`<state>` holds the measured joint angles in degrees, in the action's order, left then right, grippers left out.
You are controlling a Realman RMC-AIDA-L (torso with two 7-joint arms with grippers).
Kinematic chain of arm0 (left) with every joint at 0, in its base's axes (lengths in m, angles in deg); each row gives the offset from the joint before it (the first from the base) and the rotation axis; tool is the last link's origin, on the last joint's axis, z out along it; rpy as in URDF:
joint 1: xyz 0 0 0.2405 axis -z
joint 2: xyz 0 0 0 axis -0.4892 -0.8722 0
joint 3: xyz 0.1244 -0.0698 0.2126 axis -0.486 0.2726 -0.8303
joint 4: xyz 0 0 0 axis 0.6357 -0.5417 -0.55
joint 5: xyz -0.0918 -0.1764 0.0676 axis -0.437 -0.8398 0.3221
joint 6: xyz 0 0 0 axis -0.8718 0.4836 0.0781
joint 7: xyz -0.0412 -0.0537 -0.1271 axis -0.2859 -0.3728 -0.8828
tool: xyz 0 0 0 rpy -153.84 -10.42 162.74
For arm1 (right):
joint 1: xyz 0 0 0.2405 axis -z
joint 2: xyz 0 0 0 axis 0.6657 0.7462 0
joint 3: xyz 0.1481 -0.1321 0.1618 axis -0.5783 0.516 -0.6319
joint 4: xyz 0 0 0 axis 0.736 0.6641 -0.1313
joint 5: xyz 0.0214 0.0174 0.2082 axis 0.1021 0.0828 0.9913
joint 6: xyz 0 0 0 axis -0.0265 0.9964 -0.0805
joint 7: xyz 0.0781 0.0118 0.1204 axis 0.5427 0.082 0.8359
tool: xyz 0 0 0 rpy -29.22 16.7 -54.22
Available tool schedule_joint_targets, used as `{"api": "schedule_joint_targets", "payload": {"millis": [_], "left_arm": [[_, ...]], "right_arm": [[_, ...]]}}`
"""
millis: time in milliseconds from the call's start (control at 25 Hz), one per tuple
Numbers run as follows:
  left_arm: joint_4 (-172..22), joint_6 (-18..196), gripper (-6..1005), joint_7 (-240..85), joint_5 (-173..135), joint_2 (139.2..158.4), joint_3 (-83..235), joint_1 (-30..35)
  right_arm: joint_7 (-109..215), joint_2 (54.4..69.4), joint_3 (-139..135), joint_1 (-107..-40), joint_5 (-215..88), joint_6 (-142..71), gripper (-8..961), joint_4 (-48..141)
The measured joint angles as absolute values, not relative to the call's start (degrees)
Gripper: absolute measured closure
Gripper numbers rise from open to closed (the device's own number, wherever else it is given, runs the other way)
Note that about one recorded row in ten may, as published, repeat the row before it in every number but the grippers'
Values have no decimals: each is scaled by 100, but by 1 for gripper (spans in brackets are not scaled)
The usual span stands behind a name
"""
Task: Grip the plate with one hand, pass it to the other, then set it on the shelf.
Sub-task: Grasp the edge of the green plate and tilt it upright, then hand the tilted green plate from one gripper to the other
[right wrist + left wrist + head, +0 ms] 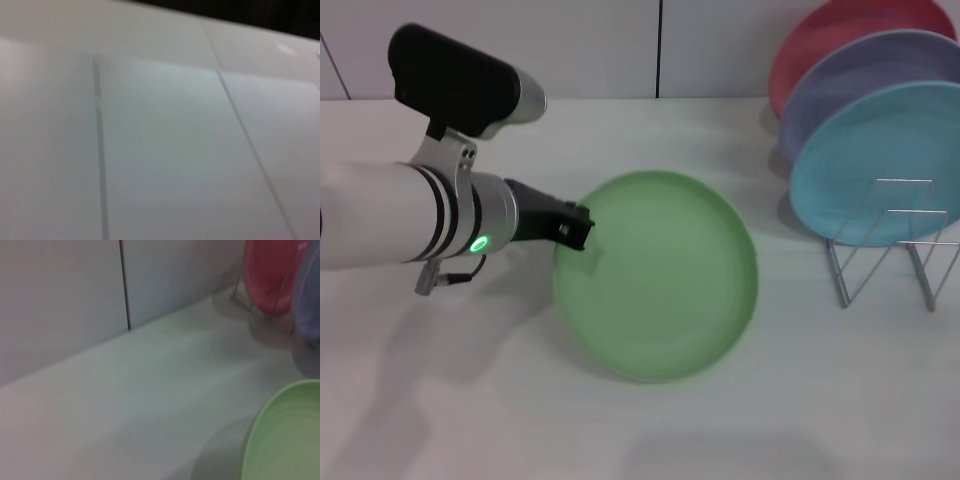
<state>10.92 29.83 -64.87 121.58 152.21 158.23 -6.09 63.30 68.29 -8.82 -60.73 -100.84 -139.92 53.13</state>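
Pale wall panels point(160, 150) split by thin dark seams point(100, 165).

white table point(740, 420), grey panelled wall point(720, 45) (seamed)

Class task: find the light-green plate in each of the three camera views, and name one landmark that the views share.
Head view: the light-green plate lies centre, left gripper at its edge.
Left wrist view: the plate's rim is in the lower right corner.
Right wrist view: not in it.
Shared landmark: seamed wall panels.
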Motion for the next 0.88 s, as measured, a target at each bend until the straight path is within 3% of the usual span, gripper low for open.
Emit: {"api": "schedule_joint_targets", "payload": {"millis": [200,480,720,880], "left_arm": [[1404,3386,957,-6422,12188,15209,15823,-744],[1550,3873,958,-6259,12214,15213,15980,-810],[1557,4180,957,-6244,12227,15207,16053,-874],[1513,4462,955,-6106,12235,15218,16042,-959]], "right_arm": [[6966,6811,-832,-6675,-10922,-13687,117,4541],[10613,6853,1071,-7682,-12355,-10862,119,1734],[14047,6835,3481,-7417,-13417,-9639,120,-779],[17752,6847,4367,-7347,-16471,-9779,121,-3110]]}}
